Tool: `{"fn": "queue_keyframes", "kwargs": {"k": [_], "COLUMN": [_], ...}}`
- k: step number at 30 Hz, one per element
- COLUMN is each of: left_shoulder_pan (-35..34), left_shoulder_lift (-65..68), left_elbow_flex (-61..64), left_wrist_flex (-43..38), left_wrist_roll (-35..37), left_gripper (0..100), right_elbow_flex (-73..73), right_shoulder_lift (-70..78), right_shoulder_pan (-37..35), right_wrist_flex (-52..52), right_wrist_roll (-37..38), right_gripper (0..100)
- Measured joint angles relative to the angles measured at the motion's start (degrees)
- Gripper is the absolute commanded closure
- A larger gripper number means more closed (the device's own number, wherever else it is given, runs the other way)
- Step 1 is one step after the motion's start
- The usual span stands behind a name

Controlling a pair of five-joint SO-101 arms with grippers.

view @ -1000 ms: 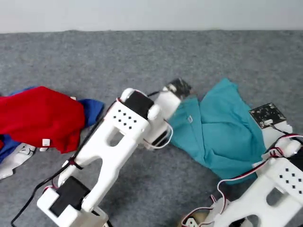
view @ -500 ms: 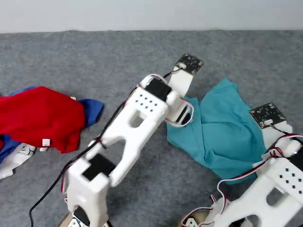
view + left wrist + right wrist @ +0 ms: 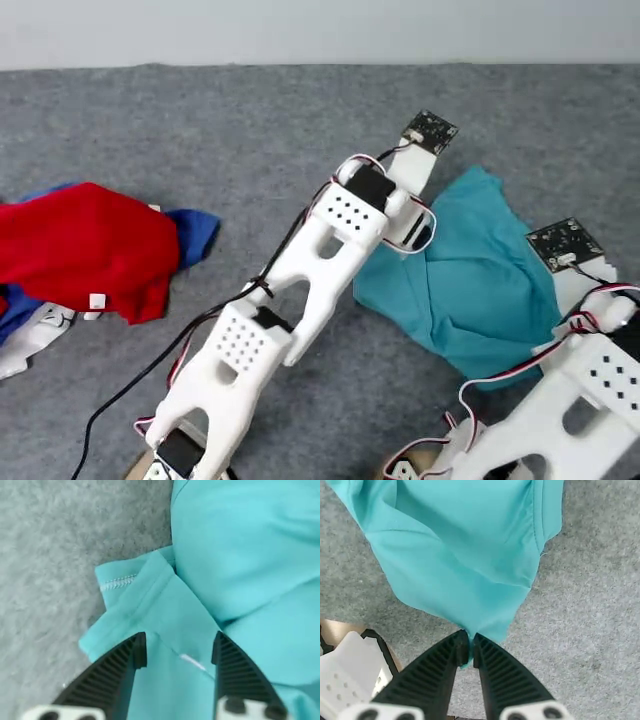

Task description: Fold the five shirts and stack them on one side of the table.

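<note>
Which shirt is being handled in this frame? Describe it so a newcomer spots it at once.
On the grey table, look to the side away from the pile topped by the red shirt. The teal shirt lies there alone and crumpled, with one corner pinched in the right hand. It is the only teal one.
</note>
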Motion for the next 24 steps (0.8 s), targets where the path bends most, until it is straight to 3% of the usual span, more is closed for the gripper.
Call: {"fn": "queue_keyframes", "kwargs": {"k": [7, 11, 17, 24], "left_shoulder_pan": [0.0, 0.0, -0.4, -7.2], "left_shoulder_lift": [8.2, 8.9, 8.9, 4.2], "left_elbow_flex": [-4.8, -7.4, -15.4, -18.1], "left_wrist_flex": [0.3, 4.1, 12.4, 13.4], "left_wrist_roll": [0.0, -0.1, -4.1, -5.3], "left_gripper": [80, 99, 99, 99], "right_elbow_flex": [0.0, 0.0, 0.0, 0.0], "right_shoulder_lift": [0.0, 0.0, 0.0, 0.0], "right_shoulder_pan": [0.0, 0.0, 0.0, -0.2], "right_wrist_flex": [0.0, 0.0, 0.0, 0.0], "right_wrist_roll": [0.0, 0.0, 0.0, 0.0], "right_gripper": [99.0, 99.0, 99.0, 99.0]}}
